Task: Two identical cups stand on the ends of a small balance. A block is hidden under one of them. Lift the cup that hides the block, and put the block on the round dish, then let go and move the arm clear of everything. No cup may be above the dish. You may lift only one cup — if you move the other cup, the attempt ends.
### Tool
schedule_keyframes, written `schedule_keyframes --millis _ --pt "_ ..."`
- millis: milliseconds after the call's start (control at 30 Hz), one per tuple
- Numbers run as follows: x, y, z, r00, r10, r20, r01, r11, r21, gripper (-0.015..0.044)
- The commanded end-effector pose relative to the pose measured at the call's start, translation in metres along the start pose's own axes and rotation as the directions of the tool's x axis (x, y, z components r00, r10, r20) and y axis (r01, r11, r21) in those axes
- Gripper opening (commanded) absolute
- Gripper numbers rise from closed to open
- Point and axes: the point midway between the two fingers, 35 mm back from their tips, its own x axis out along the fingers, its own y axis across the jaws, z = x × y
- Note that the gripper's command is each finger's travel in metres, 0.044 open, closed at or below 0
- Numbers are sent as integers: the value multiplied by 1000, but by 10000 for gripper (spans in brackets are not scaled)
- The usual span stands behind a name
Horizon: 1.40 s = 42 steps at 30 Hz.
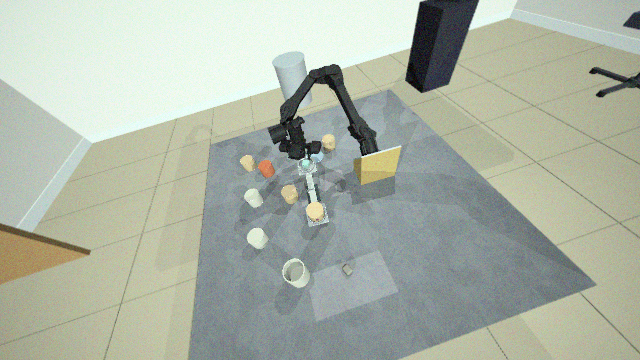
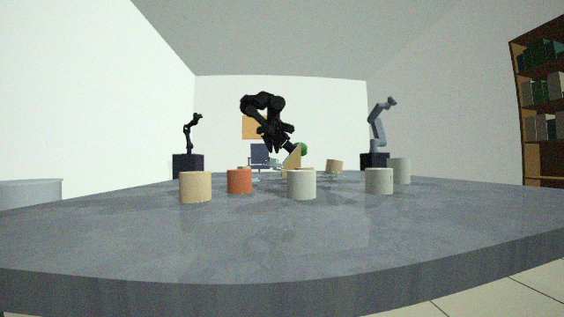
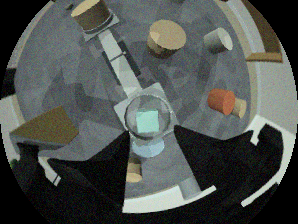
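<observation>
The teal block (image 1: 305, 163) (image 2: 274, 160) (image 3: 147, 121) lies uncovered in the pan at one end of the balance (image 1: 310, 182) (image 3: 120, 65). A tan cup (image 1: 315, 212) (image 2: 334, 165) (image 3: 92, 16) stands on the other end. My gripper (image 1: 306, 157) (image 2: 274, 151) (image 3: 152, 131) is partly open and empty, above the block's end of the balance. The light blue round dish (image 1: 318, 157) (image 3: 148, 148) lies just beside that end, partly hidden by the gripper in the top view. Another tan cup (image 1: 328, 142) (image 3: 133, 172) stands off the balance, past the dish.
A yellow panel (image 1: 377, 167) (image 2: 293, 165) (image 3: 45, 127) stands near the arm's base. A tan cup (image 1: 289, 194) (image 3: 166, 39) stands beside the balance. A red cup (image 1: 266, 169) (image 2: 239, 181) (image 3: 221, 101), another tan cup (image 1: 247, 163) and several white cups stand farther out.
</observation>
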Motion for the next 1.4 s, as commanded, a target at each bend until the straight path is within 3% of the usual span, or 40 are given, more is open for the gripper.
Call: schedule_keyframes --millis 0,833,967,1200,1333,1367 --pt "7 2 -1 1000 4 -9 -4 1000 -7 260" --pt "44 2 -2 1000 3 -10 -3 1000 -6 260" --pt "44 2 -2 1000 3 -10 -3 1000 -6 155" --pt "44 2 -2 1000 3 -10 -3 1000 -6 108" --pt "36 1 0 1000 4 -7 -4 1000 -7 3" --pt "30 0 1 1000 5 -5 -5 1000 -7 0"
